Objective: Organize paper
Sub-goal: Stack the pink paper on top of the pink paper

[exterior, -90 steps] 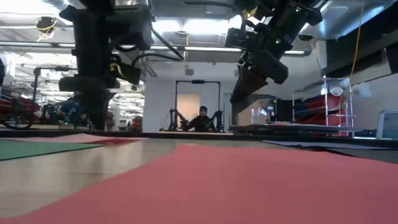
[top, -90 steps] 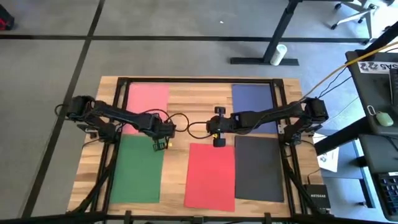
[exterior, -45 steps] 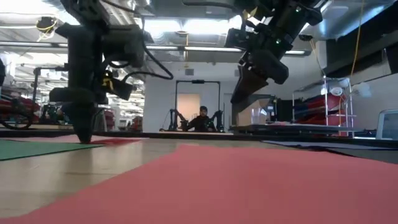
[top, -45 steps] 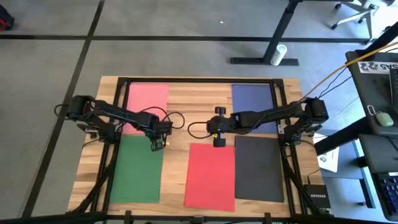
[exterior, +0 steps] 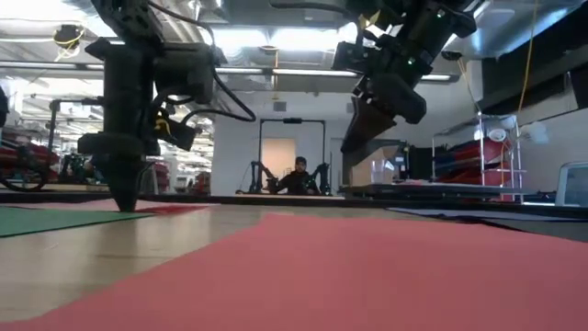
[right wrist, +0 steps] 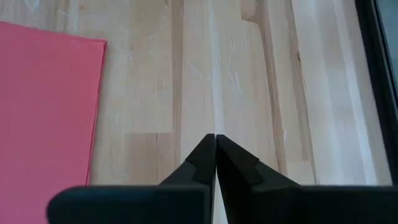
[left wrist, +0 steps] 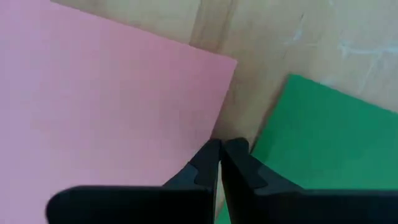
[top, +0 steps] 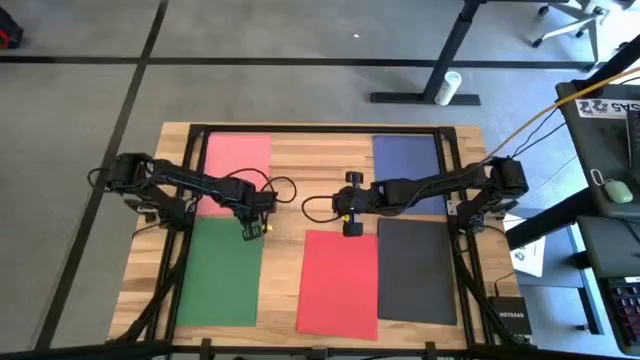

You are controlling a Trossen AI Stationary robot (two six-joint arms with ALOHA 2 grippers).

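Five sheets: I count five plain matte rectangles lying flat on the wooden table (top: 305, 170), none overlapping.
Pink sheet (top: 237, 160): far left, pale and smooth; its near edge sits just across a narrow strip of bare wood from the green one.
Green sheet (top: 220, 272): near left, directly below the pink in my high view.
Red sheet (top: 339, 285): near centre; it fills the foreground of my low view.
Navy sheet (top: 408, 165): far right, partly under the right arm.
Dark grey sheet (top: 415, 270): near right, just beside the red.
Left gripper (top: 250, 231): fingers pressed together, holding nothing; my wrist view puts the tips (left wrist: 221, 152) right at the gap between the pink corner and the green corner, down at the table.
Right gripper (top: 351, 205): fingers also pinched together and empty, over bare wood at mid-table, just beyond the red sheet's far edge.
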